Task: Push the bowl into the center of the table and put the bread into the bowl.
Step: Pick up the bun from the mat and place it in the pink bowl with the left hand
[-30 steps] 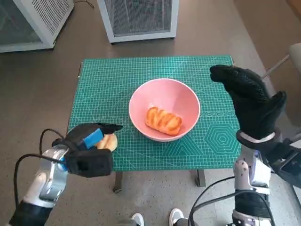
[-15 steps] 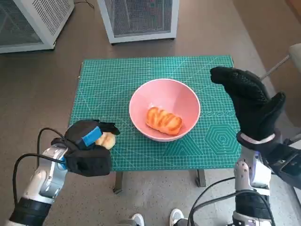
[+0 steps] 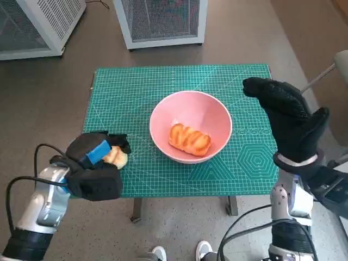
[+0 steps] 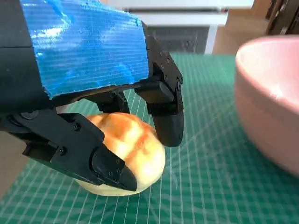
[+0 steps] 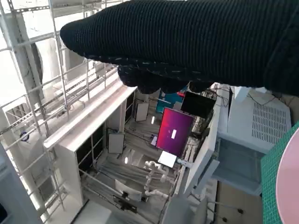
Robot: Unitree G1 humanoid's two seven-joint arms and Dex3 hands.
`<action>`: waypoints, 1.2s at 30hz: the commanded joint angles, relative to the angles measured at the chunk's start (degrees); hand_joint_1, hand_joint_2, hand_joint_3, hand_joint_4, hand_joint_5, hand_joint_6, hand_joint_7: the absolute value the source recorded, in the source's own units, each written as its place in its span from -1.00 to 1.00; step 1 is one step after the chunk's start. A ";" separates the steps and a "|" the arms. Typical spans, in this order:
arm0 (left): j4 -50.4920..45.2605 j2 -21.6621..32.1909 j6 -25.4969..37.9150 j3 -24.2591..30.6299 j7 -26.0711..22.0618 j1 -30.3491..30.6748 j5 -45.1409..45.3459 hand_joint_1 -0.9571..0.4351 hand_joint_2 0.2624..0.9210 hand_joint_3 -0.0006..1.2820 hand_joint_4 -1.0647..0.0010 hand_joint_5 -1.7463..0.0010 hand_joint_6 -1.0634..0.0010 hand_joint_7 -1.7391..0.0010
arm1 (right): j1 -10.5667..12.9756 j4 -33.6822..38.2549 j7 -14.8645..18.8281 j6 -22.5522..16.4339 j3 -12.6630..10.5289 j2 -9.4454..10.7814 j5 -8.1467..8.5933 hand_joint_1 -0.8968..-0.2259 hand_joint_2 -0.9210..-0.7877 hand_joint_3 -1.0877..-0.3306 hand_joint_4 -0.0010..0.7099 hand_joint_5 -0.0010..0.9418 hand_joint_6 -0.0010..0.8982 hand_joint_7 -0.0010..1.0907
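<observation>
A pink bowl (image 3: 211, 113) stands near the middle of the green cutting mat (image 3: 130, 92). A glazed orange bread (image 3: 188, 138) lies inside it. A second, paler bread roll (image 3: 116, 157) sits at the mat's front left. My left hand (image 3: 95, 166) is wrapped over this roll. In the left wrist view its black fingers (image 4: 166, 116) curl around the roll (image 4: 131, 149), which rests on the mat beside the bowl's wall (image 4: 271, 112). My right hand (image 3: 288, 117) is raised upright at the table's right side, fingers apart and holding nothing. The right wrist view shows the glove (image 5: 196, 37), the room beyond and the bowl's edge.
Two white mesh-fronted units (image 3: 160, 22) (image 3: 32, 24) stand on the floor beyond the table's far edge. A person's shoes (image 3: 157, 254) show below the table's front edge. Cables hang near both forearms.
My left hand has slid left and a little farther in along the mat's front, and the pale roll has shifted with it. The bowl, its bread and my right hand have stayed put.
</observation>
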 commanded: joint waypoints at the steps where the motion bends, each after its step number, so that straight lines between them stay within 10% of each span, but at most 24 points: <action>1: -4.85 0.92 1.38 2.21 -1.57 0.17 -1.47 0.38 1.00 -0.87 -0.33 -0.34 -0.10 -0.37 | 0.91 0.80 -0.02 0.40 0.13 -0.03 -0.39 0.43 -1.00 0.65 0.16 -0.99 -0.82 0.04; 17: -16.98 -0.86 4.72 6.41 -3.59 -6.39 -4.29 0.38 1.00 -0.91 -0.37 -0.32 -0.17 -0.31 | 0.16 1.37 0.22 0.86 0.31 0.02 -0.07 0.42 -1.00 0.65 0.20 -0.98 -0.83 0.04; 36: -10.31 -10.89 0.94 -3.91 -2.66 -22.99 -3.86 0.38 0.99 -0.93 -0.42 -0.30 -0.19 -0.29 | -0.01 1.63 0.69 0.78 0.52 0.02 0.22 0.37 -1.00 0.67 0.23 -0.98 -0.82 0.05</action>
